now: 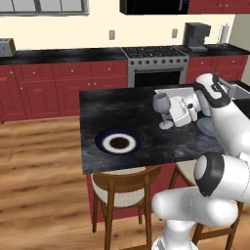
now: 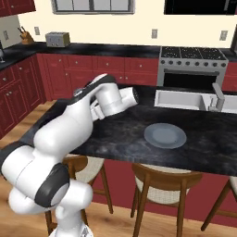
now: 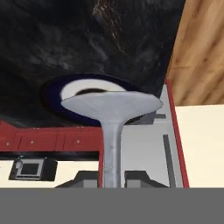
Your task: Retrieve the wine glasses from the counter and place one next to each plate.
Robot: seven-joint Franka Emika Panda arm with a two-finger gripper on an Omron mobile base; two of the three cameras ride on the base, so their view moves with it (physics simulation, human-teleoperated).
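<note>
A: Start at the left of the left base view. What lies out there from the hand?

B: Off to the hand's left, and nearer the stool edge, the blue-rimmed plate (image 1: 118, 142) lies flat on the island worktop (image 1: 112, 112). It is apart from the glass, not touching it.

A: And the hand itself?

B: The gripper (image 1: 172, 111) reaches sideways over the worktop, pinched narrow on the wine glass (image 1: 163, 110). The glass stands upright just left of the white hand, bowl on top. I cannot tell whether the foot rests on the stone or hangs just above it.

A: What does the hand view give?

B: The stem runs up between the two dark fingertips (image 3: 84, 178) to the round foot of the wine glass (image 3: 112, 107). Beyond the foot lies the blue-rimmed plate (image 3: 70, 94) on the black stone.

A: Further right?

B: In the right base view the grey plate (image 2: 165, 135) lies on the worktop to the right of the arm, well apart from the hand. Past it sits the steel sink (image 2: 180, 99). Wooden stools (image 2: 159, 185) stand under the near edge.

A: And behind all that?

B: The long counter (image 1: 63, 53) with red drawer fronts runs along the back wall, with a stove (image 1: 155, 63) in it.
</note>
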